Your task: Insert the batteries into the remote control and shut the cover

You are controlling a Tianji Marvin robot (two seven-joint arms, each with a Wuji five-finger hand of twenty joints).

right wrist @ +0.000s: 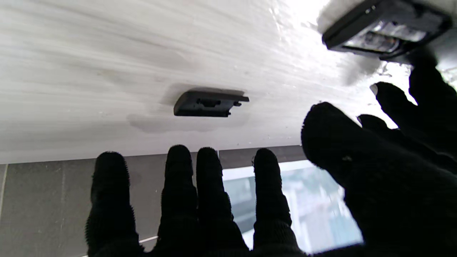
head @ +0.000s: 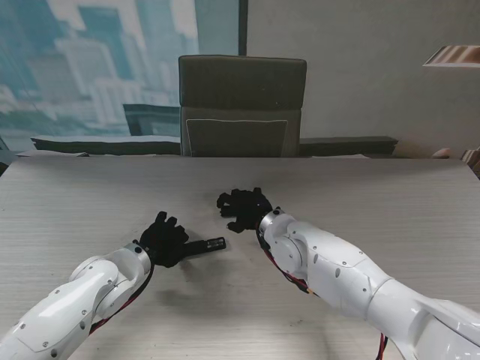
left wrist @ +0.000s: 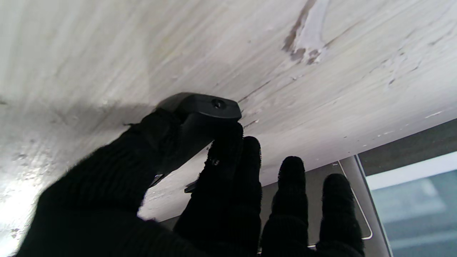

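both arms are cased in glossy white rounded shells, with small dark screws seen on the left arm (head: 71, 304). red and black cables are routed beneath each forearm. the left hand (head: 163, 240) and right hand (head: 244, 209) are covered by black knitted gloves.

The black remote control (head: 208, 244) is gripped at table centre, compartment uncovered; its black cover (right wrist: 209, 103) lies flat, at one o'clock.

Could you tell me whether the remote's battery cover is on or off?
Off: the cover lies alone on the table, apart from the remote, whose compartment is open.
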